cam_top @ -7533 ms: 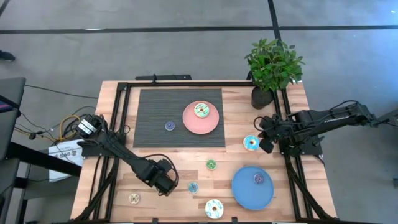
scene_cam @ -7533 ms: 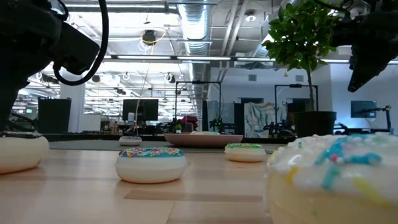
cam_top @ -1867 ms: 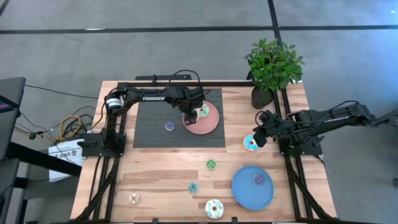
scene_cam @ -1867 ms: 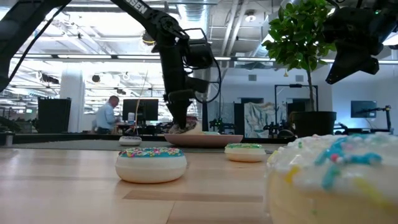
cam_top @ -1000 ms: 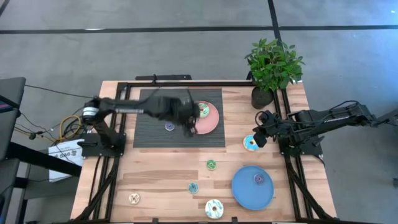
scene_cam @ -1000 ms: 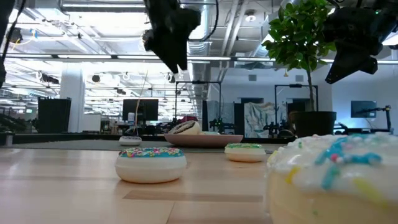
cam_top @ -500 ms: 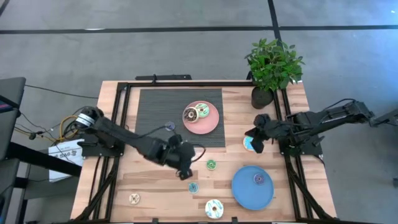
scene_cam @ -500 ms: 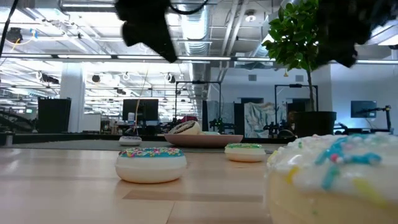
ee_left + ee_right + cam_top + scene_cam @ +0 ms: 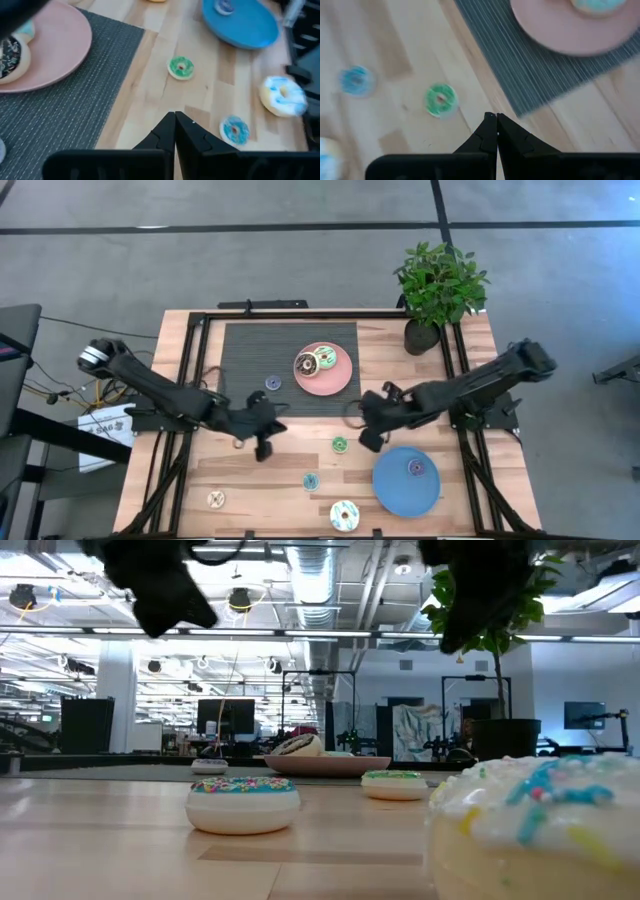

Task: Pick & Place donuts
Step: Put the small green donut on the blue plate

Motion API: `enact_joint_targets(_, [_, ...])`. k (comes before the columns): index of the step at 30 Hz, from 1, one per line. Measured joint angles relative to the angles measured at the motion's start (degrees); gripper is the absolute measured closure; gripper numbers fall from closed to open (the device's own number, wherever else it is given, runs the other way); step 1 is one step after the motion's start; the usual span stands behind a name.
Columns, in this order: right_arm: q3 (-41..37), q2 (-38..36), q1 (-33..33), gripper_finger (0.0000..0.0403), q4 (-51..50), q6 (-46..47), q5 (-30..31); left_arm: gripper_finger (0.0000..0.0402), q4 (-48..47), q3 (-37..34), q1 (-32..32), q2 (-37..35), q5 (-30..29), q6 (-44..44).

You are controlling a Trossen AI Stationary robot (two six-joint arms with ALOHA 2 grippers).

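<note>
At the far left of the table (image 9: 200, 480) a cream donut (image 9: 216, 499) lies flat near the front edge. The left gripper (image 9: 262, 442) hangs over bare wood just in front of the mat (image 9: 245, 380), its fingers pressed together and holding nothing. On the mat sits a small purple donut (image 9: 272, 383), and right of it the pink plate (image 9: 335, 380) carries a chocolate donut (image 9: 305, 364) touching a green-and-white donut (image 9: 325, 360). In front of the mat, a small blue donut (image 9: 311, 481) and a small green donut (image 9: 340, 444) lie well apart on the wood, with a larger white donut (image 9: 344, 515) at the front edge. All the rings lie flat, holes facing up, except the chocolate one, which leans on the green-and-white donut; being round, they show no long axis. The right gripper (image 9: 368, 438) hovers just right of the green donut, fingers closed on nothing. Nothing stands between either gripper and the green donut. The blue plate (image 9: 400, 490) holds another small purple donut (image 9: 415, 468). A potted plant (image 9: 438, 285) stands at the back right corner
</note>
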Motion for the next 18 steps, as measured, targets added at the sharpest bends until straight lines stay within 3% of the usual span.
enact_joint_targets(4, [10.9,10.34,0.0,0.0402,-10.93,5.11,0.2,0.0401,-0.16,-5.09,-0.07,-7.71,3.76,4.87])
enact_joint_targets(8, [18.15,17.5,-0.01,0.0387,-14.13,9.08,-0.89,0.0401,-2.79,-7.53,-0.07,-12.6,6.6,8.19])
enact_joint_targets(18, [22.71,25.95,-2.35,0.0277,-8.26,16.35,-12.76,0.0402,-12.76,-8.64,-0.04,-14.81,8.78,8.5])
